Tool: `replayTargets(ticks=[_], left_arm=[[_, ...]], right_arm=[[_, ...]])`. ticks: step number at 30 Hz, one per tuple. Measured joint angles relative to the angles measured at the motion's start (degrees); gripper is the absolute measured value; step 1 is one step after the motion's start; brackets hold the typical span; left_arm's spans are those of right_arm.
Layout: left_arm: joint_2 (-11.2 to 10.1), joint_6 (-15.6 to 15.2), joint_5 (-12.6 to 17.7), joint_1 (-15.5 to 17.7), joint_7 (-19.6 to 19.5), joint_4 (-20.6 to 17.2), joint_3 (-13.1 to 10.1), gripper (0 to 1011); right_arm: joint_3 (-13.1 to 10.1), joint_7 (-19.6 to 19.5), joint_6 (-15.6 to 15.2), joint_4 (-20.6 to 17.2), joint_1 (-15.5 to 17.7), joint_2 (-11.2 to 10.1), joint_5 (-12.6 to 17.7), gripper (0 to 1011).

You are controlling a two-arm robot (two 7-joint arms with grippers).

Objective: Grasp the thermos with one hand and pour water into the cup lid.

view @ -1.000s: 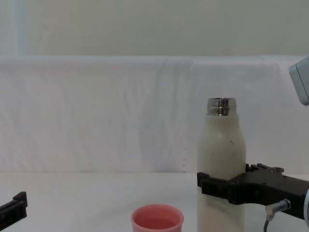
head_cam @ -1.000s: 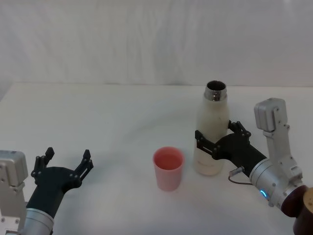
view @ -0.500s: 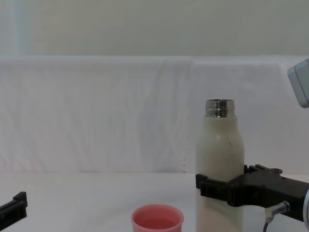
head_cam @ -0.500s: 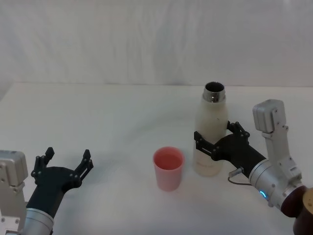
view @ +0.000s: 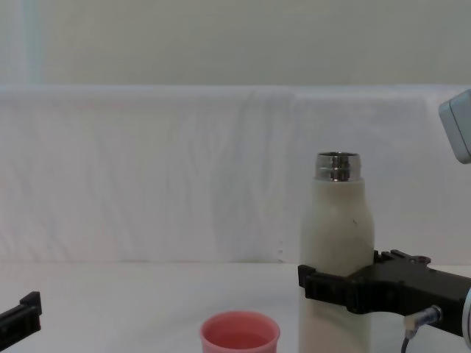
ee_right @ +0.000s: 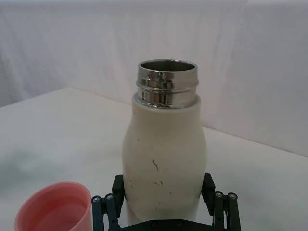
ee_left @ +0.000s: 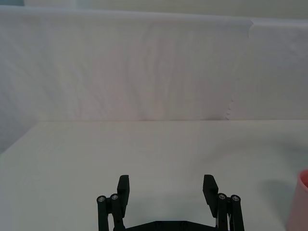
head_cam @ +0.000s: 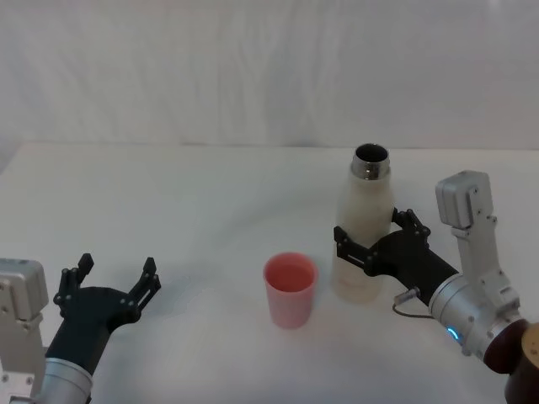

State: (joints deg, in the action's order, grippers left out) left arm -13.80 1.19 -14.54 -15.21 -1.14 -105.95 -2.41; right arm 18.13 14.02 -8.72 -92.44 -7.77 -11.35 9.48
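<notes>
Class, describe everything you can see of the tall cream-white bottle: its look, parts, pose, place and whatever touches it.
The tall cream-white thermos is a cylinder with rounded shoulders, a narrow shiny steel threaded neck, an open mouth with no cap, and small dark specks on its matte body. It stands upright on the white table, on the robot's right, just right of the small salmon-pink plastic cup lid and apart from it. The right gripper stands open around its lower body, a black finger on each side.

My right gripper [head_cam: 373,238] reaches forward and inward from the lower right, its black fingers [ee_right: 119,185] open on either side of the thermos [head_cam: 364,220], while my left gripper [head_cam: 115,276] rests low at the left, fingers spread wide.
</notes>
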Motion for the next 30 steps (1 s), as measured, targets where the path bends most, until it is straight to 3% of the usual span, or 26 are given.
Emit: replayTargets(ticks=[30], left_arm=[[0.0, 0.0, 0.0, 0.0, 0.0, 0.0, 0.0, 1001]], right_arm=[[-0.2, -0.2, -0.2, -0.3, 0.3, -0.1, 0.0, 1003]])
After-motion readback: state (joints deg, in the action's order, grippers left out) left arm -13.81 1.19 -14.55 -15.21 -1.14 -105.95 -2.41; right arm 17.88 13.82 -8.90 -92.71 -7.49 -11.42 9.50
